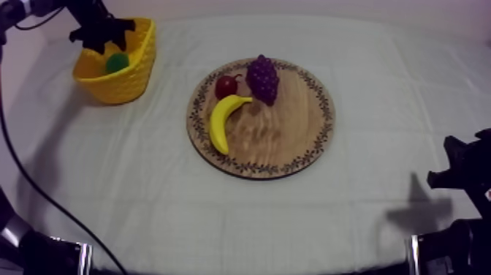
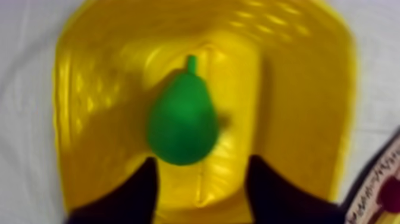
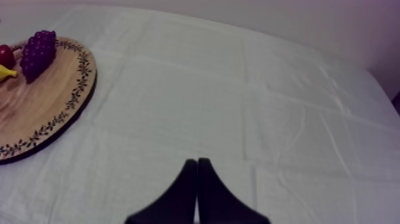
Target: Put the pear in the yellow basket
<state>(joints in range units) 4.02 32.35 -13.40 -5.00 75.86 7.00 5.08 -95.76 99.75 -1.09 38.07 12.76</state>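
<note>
The green pear [image 1: 117, 63] is lying inside the yellow basket [image 1: 130, 86], at the far left of the worktop [image 1: 146, 205]. The left claw [image 2: 202, 162] is hanging right over the basket, its two fingers spread apart and gripping nothing. The right claw [image 3: 196, 164] is sitting low at the near right, its fingers pressed together on nothing. On the round wooden board [image 1: 285, 128] in the middle, a banana [image 1: 219, 121], a bunch of grapes [image 1: 263, 79] and a small red fruit [image 1: 226, 86] are lying close together.
</note>
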